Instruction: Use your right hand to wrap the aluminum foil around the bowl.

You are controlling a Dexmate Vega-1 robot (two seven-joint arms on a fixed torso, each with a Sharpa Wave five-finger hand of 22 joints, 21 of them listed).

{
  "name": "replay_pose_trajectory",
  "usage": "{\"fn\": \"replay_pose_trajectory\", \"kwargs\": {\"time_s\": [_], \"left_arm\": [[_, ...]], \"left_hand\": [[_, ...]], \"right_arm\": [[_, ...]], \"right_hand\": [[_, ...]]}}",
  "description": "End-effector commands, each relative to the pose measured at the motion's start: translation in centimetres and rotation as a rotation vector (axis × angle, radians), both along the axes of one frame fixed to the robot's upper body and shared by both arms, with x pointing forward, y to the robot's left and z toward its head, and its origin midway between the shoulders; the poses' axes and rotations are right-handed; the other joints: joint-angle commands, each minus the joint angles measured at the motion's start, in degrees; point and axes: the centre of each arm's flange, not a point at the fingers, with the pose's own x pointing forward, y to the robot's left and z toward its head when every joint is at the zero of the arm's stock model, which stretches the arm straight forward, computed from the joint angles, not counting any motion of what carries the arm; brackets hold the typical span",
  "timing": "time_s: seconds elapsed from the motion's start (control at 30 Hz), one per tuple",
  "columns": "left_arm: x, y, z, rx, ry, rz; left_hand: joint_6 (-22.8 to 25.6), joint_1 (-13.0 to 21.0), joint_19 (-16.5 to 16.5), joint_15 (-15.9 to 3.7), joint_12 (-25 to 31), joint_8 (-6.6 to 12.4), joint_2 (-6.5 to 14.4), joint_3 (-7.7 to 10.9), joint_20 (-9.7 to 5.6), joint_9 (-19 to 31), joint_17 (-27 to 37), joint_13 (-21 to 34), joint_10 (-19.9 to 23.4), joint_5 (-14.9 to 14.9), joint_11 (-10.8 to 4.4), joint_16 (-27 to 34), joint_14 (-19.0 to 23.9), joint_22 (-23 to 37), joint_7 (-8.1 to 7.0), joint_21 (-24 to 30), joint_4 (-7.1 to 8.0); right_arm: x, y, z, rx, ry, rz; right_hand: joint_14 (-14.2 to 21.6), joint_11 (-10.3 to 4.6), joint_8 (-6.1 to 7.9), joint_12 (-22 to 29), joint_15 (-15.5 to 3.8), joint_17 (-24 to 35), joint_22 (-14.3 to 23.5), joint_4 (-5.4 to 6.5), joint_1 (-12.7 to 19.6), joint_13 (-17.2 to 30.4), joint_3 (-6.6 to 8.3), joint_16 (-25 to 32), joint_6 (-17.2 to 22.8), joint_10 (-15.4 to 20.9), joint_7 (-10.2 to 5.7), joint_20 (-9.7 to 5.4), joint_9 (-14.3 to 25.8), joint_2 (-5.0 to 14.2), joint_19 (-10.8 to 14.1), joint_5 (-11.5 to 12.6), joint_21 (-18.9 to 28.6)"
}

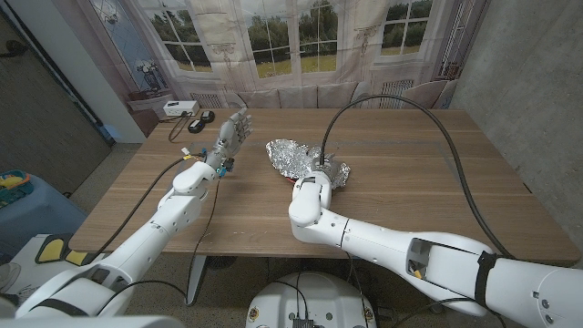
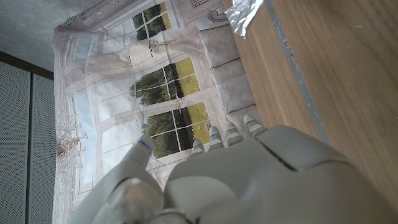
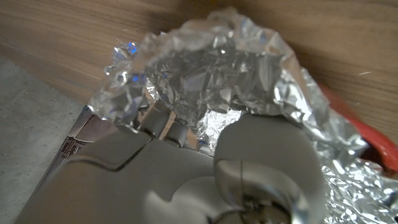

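Observation:
Crumpled aluminum foil (image 1: 301,157) lies in a heap at the middle of the wooden table (image 1: 410,182), covering most of a red bowl. A strip of the bowl's rim (image 3: 375,142) peeks out beside the foil (image 3: 217,68). My right hand (image 3: 186,168) is at the heap's near side. Its fingers reach under a raised fold of foil and its thumb (image 3: 267,146) presses against the sheet, so the fingertips are hidden. My left hand (image 1: 233,132) is held up over the table to the left of the foil, fingers apart and holding nothing. A corner of the foil (image 2: 245,15) shows beyond my left hand (image 2: 249,180).
A white box (image 1: 178,107) and two small black items (image 1: 206,116) sit at the table's far left corner. A black cable (image 1: 401,105) arcs over the table from my right wrist. Bare wood stretches to the right of the foil.

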Motion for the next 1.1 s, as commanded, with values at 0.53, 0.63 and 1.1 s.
{"fn": "replay_pose_trajectory", "kwargs": {"time_s": [0.53,0.63,1.1], "left_arm": [[-0.5,-0.5,0.1,0.009,-0.002,-0.003],[-0.6,-0.5,0.0,0.01,-0.002,-0.006],[-0.7,-0.6,0.1,0.013,-0.006,-0.01]], "left_hand": [[0.16,-0.12,-0.39,-0.05,-0.19,0.21,-0.79,-0.12,0.21,-0.02,0.15,-0.08,-0.37,0.17,-0.04,-0.09,-0.56,0.16,-0.03,-0.04,-0.59],[0.19,-0.13,-0.39,-0.04,-0.21,0.22,-0.82,-0.14,0.21,-0.02,0.16,-0.08,-0.38,0.17,-0.14,-0.08,-0.57,0.16,0.0,-0.05,-0.62],[0.09,-0.13,-0.41,-0.07,-0.27,0.19,-0.9,-0.2,0.21,-0.02,0.17,-0.09,-0.45,0.2,-0.18,-0.04,-0.54,0.16,-0.08,-0.05,-0.74]], "right_arm": [[-1.7,-0.8,0.6,-0.032,-0.108,0.006],[-2.1,-0.8,0.9,-0.019,-0.124,0.016],[-3.8,-0.9,1.6,0.033,-0.262,0.055]], "right_hand": [[-15.18,0.91,-0.61,-1.02,6.46,1.2,-0.99,2.67,-3.01,0.16,-4.36,-8.06,-17.79,-11.47,0.15,9.96,0.23,-1.39,-8.77,-1.01,-3.18],[-16.07,1.14,-0.69,-1.04,7.43,0.78,-1.28,3.26,-3.96,0.14,-4.9,-8.96,-17.93,-11.61,0.48,11.04,0.25,-1.34,-9.53,-1.29,-3.75],[-18.3,1.1,-0.1,-0.31,10.48,-0.68,-1.93,6.09,-8.31,0.05,-5.01,-11.03,-15.84,-8.96,0.22,12.6,0.26,1.58,-11.51,-4.17,-5.68]]}}
